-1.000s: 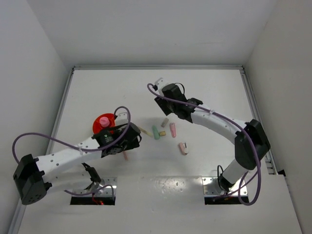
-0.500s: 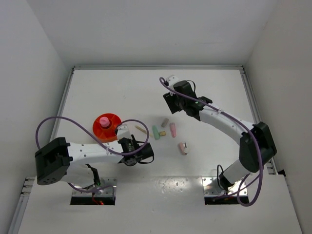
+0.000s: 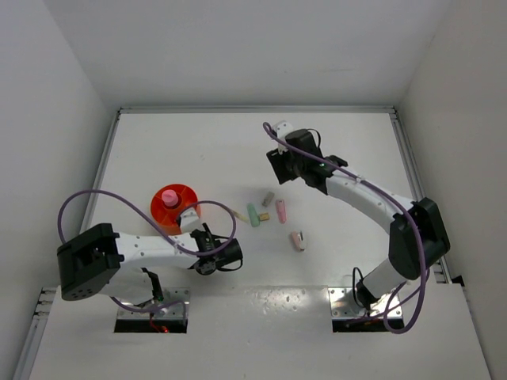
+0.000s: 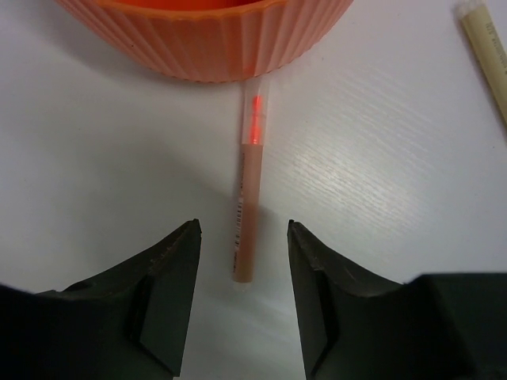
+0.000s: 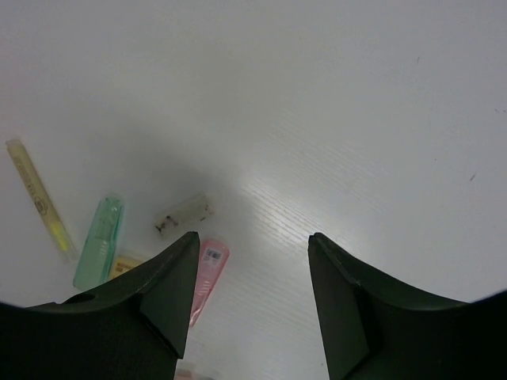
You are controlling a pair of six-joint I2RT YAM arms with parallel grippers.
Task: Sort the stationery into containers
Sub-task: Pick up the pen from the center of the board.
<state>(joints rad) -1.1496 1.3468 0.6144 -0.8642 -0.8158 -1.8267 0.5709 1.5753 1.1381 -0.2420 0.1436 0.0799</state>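
Observation:
The orange bowl (image 3: 184, 207) holds a pink capped cylinder (image 3: 168, 196); its ribbed wall (image 4: 206, 39) fills the top of the left wrist view. A thin pink stick (image 4: 246, 214) lies on the table with its far end at the bowl wall and its near end between the jaws of my open left gripper (image 4: 244, 231), which sits just in front of the bowl (image 3: 203, 237). My right gripper (image 3: 279, 168) is open and empty (image 5: 253, 245), above bare table beyond the loose pieces: a mint-green piece (image 3: 253, 214), a pink piece (image 3: 280, 211) and a beige stub (image 3: 268, 199).
A tan piece (image 3: 264, 216), a second pink piece (image 3: 297, 240) and a yellowish stick (image 3: 236, 213) lie mid-table. The stick also shows at the top right of the left wrist view (image 4: 487, 47). White walls enclose the table on three sides.
My left arm lowered its gripper toward the table just in front of the bowl, now straddling the pink stick's end. My right gripper moved only slightly to the right.

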